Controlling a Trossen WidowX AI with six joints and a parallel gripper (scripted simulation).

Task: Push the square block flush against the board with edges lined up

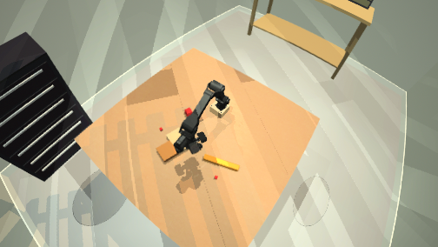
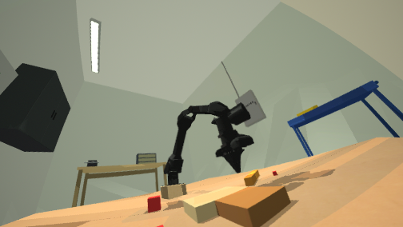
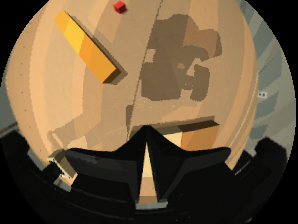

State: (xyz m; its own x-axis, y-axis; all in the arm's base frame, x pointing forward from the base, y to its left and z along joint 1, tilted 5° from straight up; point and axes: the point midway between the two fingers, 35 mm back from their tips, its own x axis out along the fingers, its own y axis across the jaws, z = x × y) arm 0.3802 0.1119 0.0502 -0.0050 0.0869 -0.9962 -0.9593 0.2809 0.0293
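We identify the pale board (image 1: 173, 135) (image 2: 198, 205) (image 3: 173, 139) as the landmark on the worktop (image 1: 265, 130) (image 2: 340, 196) (image 3: 112, 112); the square block (image 1: 166, 151) (image 2: 249, 201) (image 3: 200, 136) lies flat against its side, their visible edges in the wrist view nearly in line. We observe the jaws together, raised above the worktop near the board. Well apart from the board stands a drawer cabinet (image 1: 30, 43), its contents hidden.

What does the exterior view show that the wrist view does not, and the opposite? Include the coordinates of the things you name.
Only exterior: the blue table (image 2: 333, 105), the ceiling lamp (image 2: 94, 45) and the arm's base (image 2: 173, 192).

Only wrist: the narrow gap between the closed gripper's (image 2: 238, 171) (image 3: 146, 132) two fingers.

Both: the gripper, the yellow bar (image 2: 251, 177) (image 3: 86, 45) and a small red cube (image 2: 274, 173) (image 3: 120, 7).
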